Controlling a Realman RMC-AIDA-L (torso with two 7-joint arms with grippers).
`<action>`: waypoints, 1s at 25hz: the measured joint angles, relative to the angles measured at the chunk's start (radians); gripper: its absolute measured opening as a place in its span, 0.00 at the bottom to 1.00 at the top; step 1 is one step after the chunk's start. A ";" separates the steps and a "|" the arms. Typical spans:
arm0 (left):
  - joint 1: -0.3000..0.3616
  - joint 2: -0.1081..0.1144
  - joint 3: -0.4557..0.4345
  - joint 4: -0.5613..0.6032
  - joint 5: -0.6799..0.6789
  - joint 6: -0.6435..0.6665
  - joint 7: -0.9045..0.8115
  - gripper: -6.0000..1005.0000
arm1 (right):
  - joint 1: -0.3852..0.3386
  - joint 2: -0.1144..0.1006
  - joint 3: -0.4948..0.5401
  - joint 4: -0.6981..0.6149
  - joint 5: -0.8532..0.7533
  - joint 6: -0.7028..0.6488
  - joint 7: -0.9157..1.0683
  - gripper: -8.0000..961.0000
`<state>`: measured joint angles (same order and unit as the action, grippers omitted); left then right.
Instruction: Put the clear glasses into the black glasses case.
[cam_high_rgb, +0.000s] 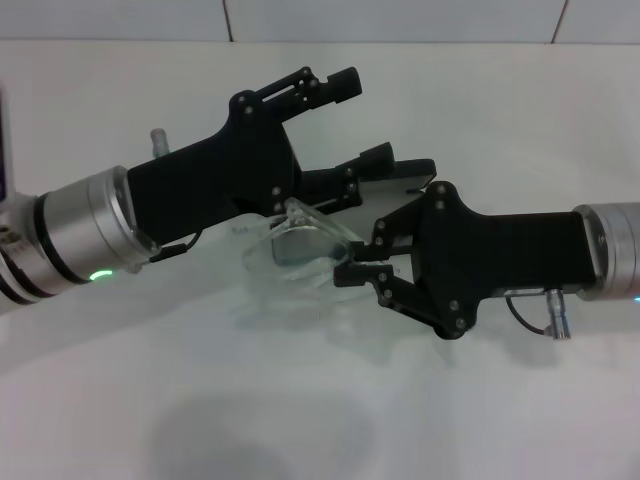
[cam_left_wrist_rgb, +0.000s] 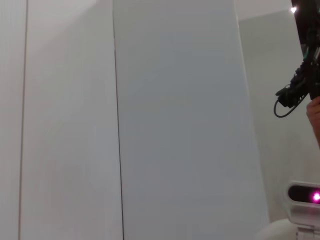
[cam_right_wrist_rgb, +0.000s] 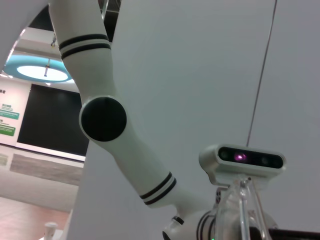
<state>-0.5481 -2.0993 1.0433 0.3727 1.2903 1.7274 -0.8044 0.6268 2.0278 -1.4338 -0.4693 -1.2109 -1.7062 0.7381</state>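
Head view first, and the white table (cam_high_rgb: 520, 120) fills the scene, with both arms meeting at its middle. The left claw (cam_high_rgb: 372, 120) comes in from the left, its fingers spread wide and released, one high and one low, with the lower finger high above the black glasses case (cam_high_rgb: 405, 178). Only a sliver of that case shows behind the arm, so I can't tell whether the lid is up. The right claw (cam_high_rgb: 348, 268) reaches in from the right, clenched on the clear glasses (cam_high_rgb: 300, 245), pinching them at the near end of the lens. The glasses sit just in front of the case and look lifted and tilted off the table.

The risks, biggest first. The left arm blocks most of the case, so the right arm carrying the glasses across could bump it. Next, the grip is at one end of a slick curved lens, so the glasses could swing or slip out as they travel. Then the case: since the lower left finger isn't steadying it, a nudge from the glasses could slide it, or the thin clear arms could catch on the rim and stay sticking out.

The count: one table, two arms, two claws, one case, one pair of glasses. The right wrist view shows part of the clear frame (cam_right_wrist_rgb: 245, 210) close up; the left wrist view shows mostly wall
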 joint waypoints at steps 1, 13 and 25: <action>0.000 0.000 0.002 0.000 0.000 0.000 0.000 0.72 | 0.000 0.000 0.000 0.000 0.000 0.003 0.000 0.08; -0.001 0.000 0.003 0.000 -0.019 -0.001 0.001 0.72 | -0.001 -0.004 -0.005 -0.004 -0.005 0.011 0.001 0.08; 0.107 0.013 -0.032 0.003 -0.266 -0.097 0.106 0.72 | -0.186 -0.007 -0.035 -0.576 -0.379 0.422 0.343 0.09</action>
<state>-0.4413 -2.0862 1.0110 0.3762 1.0247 1.6299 -0.6985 0.4411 2.0210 -1.4688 -1.0455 -1.5900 -1.2839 1.0815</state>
